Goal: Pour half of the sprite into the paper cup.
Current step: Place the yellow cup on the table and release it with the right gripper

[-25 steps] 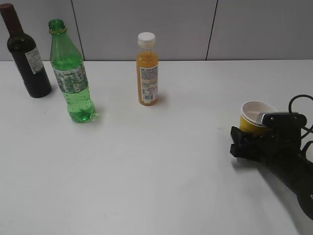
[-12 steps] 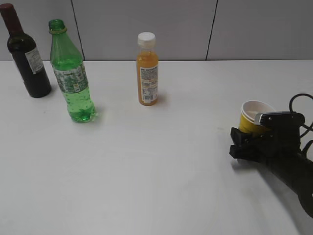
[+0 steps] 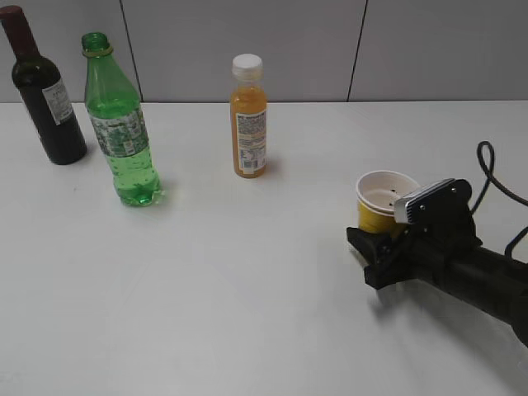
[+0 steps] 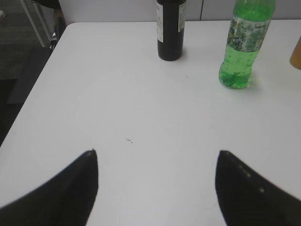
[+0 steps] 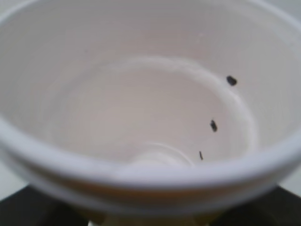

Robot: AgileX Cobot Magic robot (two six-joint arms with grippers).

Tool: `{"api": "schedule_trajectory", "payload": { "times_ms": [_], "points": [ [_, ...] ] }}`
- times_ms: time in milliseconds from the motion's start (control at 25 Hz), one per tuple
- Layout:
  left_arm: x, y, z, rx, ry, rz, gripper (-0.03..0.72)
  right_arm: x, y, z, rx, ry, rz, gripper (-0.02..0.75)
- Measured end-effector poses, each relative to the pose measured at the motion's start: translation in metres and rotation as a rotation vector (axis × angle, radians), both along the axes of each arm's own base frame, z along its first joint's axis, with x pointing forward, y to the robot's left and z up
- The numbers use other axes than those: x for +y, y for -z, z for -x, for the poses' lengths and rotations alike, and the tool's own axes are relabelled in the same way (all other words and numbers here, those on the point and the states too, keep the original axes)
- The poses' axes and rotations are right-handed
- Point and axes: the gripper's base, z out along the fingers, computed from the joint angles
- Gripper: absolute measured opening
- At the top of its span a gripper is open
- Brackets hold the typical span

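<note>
The white tabletop carries a dark wine bottle at ten o'clock, the sprite just beside it, an orange juice bottle toward twelve, all upright, and the paper cup well apart at three o'clock.

We note a glossy transparent green plastic sprite bottle, a matt yellow paper cup, a dark glossy glass wine bottle, and a smooth white table.

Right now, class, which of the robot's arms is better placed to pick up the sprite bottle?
Left: the left gripper is open and faces the sprite bottle, while the right gripper holds the paper cup.
</note>
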Motion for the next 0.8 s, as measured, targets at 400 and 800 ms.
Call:
{"api": "schedule_trajectory", "payload": {
  "times_ms": [400,800],
  "points": [
    [0.0,0.0,0.0,0.0,0.0,0.0,0.589,0.05,-0.022,-0.021,-0.128,-0.5,-0.098,0.453],
    [0.0,0.0,0.0,0.0,0.0,0.0,0.589,0.102,-0.024,-0.027,-0.154,-0.755,-0.148,0.453]
  ]
}}
